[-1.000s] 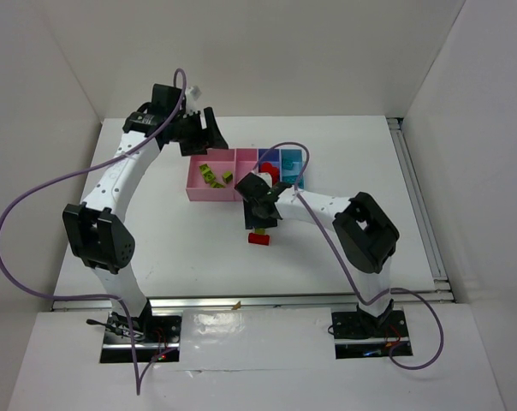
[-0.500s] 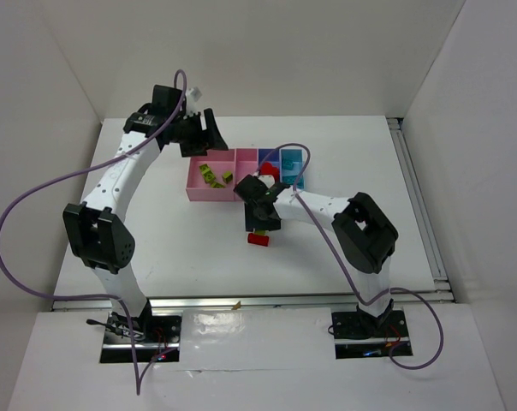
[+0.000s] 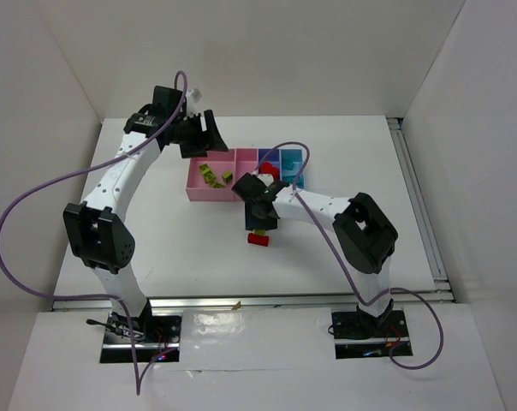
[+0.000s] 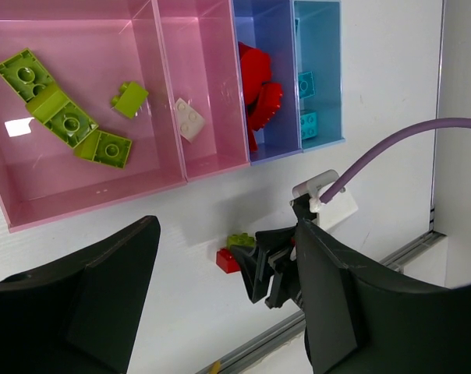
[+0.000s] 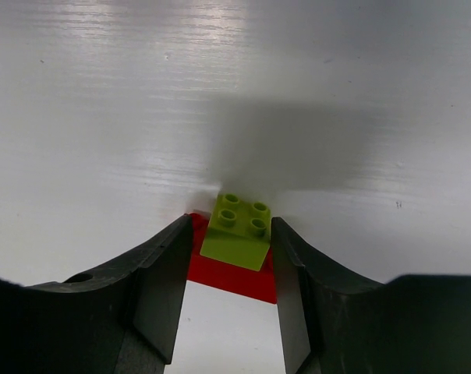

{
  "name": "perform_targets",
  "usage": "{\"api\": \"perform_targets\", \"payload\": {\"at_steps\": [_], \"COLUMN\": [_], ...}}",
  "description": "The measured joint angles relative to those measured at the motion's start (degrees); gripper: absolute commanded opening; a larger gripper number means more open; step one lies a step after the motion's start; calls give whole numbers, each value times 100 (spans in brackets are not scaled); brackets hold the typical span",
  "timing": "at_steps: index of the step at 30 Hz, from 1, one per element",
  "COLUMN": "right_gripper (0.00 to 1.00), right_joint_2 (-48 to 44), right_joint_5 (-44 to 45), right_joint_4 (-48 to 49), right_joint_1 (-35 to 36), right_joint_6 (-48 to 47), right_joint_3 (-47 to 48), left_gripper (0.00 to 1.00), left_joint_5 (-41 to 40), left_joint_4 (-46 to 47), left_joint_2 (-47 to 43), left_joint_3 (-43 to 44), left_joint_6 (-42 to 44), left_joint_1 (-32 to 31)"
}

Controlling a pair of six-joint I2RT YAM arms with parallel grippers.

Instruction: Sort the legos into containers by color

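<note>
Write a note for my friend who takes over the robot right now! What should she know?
Left gripper: open, empty, raised by the bins' far-left corner.
Right gripper: low over the table, fingers either side of a green brick stacked on a red brick. Can't tell if it is squeezing.
Done: green bricks in the big pink bin, white brick in the small pink bin, red bricks in the dark blue bin, teal bricks in the light blue bin.
Left: the stacked pair. Green goes to big pink, red to dark blue.
</note>
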Motion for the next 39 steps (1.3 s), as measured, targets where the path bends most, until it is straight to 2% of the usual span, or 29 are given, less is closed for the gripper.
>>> {"api": "perform_targets", "payload": {"at_steps": [8, 19, 29, 34, 35, 39], "right_gripper": [51, 56, 45, 45, 49, 52], "right_joint_2": [37, 310, 328, 328, 328, 341], "right_joint_5": [-101, -227, -177, -157, -157, -157], "right_joint_4": [-9, -28, -98, -164, -168, -177], "right_joint_1": [4, 61, 70, 101, 103, 103], "right_joint_6": [-4, -94, -90, -90, -90, -92], "right_joint_3": [111, 299, 304, 304, 304, 306], "left_gripper": [81, 81, 81, 81, 81, 81], "left_joint_5": [0, 2, 2, 0, 2, 2], "left_joint_4": [4, 4, 4, 4, 4, 4], "left_joint_2": [0, 0, 0, 0, 0, 0], "left_joint_3": [-7, -42, -42, -42, -42, -42], "left_joint_6": [0, 0, 22, 22, 22, 22], "left_joint_1": [0, 0, 0, 0, 0, 28]}}
